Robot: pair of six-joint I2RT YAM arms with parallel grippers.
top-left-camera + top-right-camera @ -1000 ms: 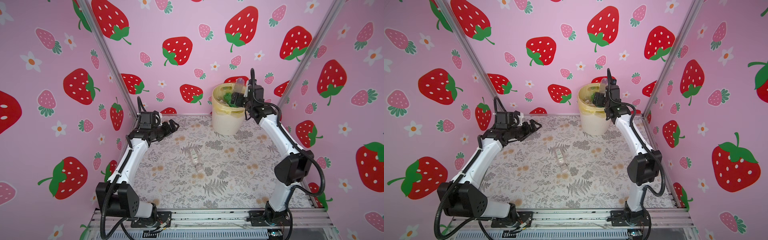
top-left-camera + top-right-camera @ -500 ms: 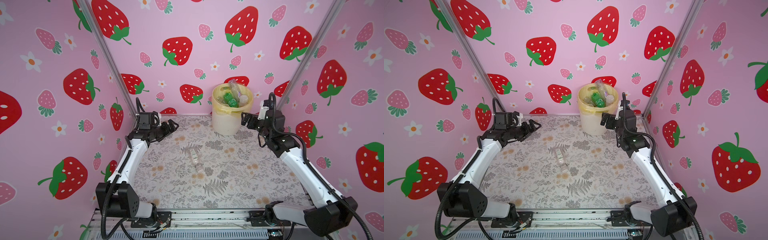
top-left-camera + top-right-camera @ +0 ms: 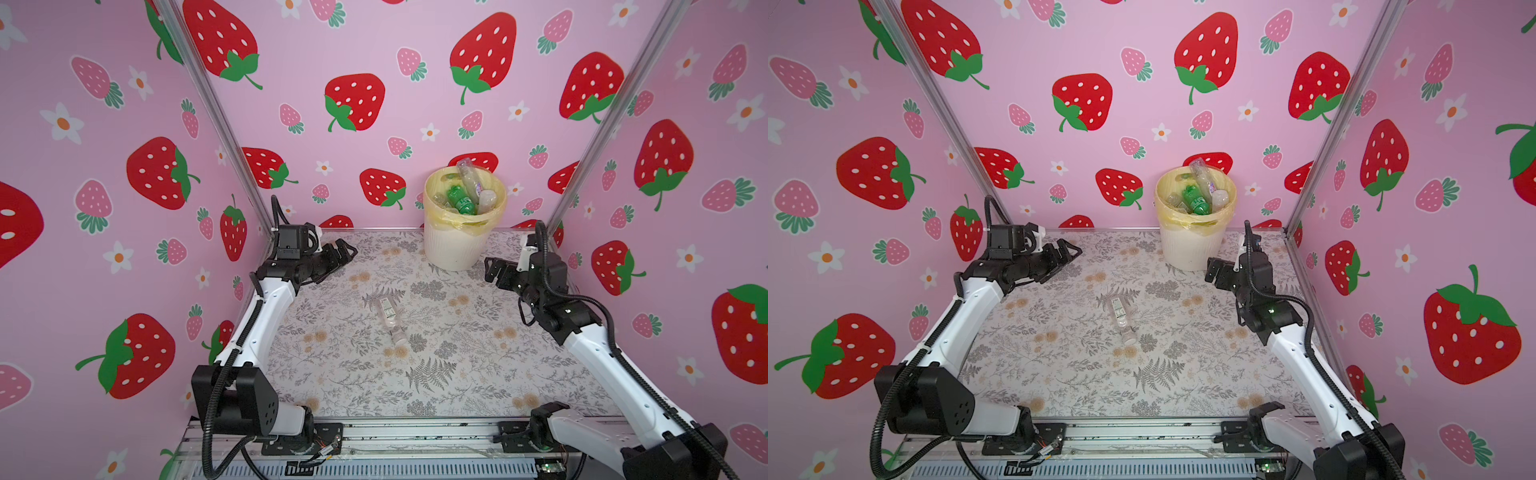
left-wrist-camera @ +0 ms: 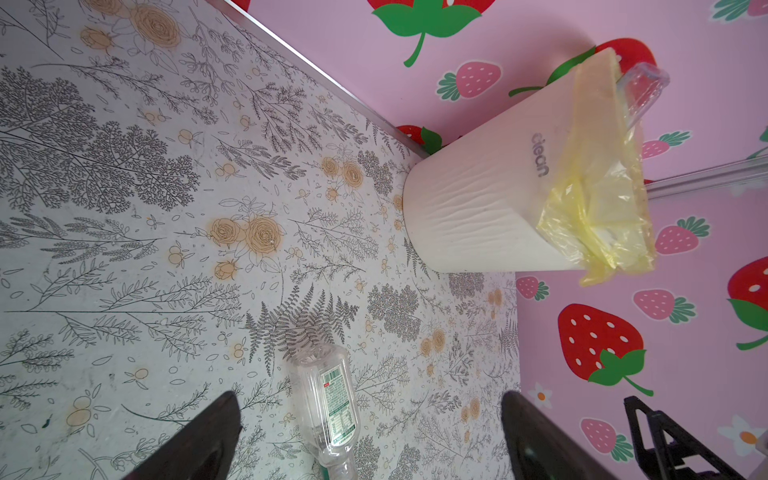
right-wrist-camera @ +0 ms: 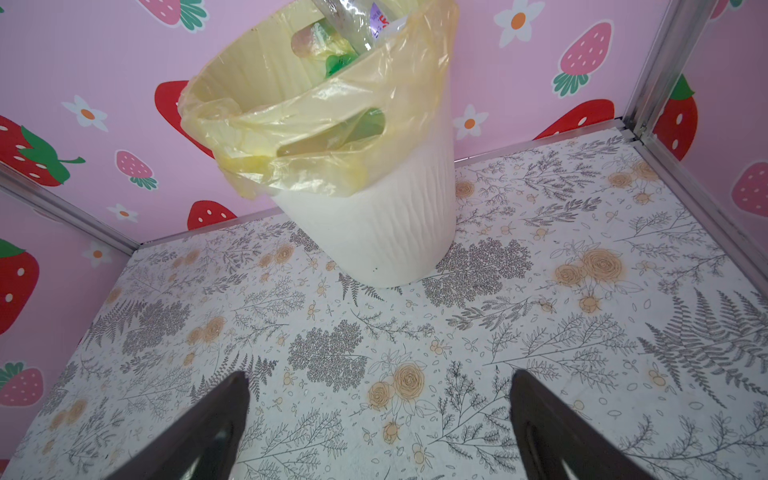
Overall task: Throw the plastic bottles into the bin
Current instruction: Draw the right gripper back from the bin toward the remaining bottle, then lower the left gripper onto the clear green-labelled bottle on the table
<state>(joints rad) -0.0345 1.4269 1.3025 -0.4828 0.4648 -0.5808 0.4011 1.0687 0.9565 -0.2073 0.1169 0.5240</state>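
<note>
Pink walls [image 3: 374, 50] printed with strawberries close in a table [image 3: 478, 374] covered with a grey-and-tan floral sheet. At the far side, right of centre and against the back wall, stands the bin [image 3: 453, 249], cream and ribbed, with a yellow bag liner [image 3: 461, 222] folded over its rim. Several plastic bottles [image 3: 478, 199] are piled inside it. A green bottle [image 3: 460, 200] sits among clear ones, and one clear bottle [image 3: 466, 172] pokes up past the rim. A lone bottle [image 3: 388, 313] lies on its side near the middle of the table, neck toward the near edge, well apart from the bin and from both arms. The left gripper [image 3: 344, 255] hovers over the far left of the table, jaws spread wide and holding nothing. In the left wrist view its dark fingers [image 4: 199, 440] frame the lone bottle without touching it. The right gripper [image 3: 491, 270] hangs just right of the bin's base, near it but apart, jaws likewise wide and empty.
</note>
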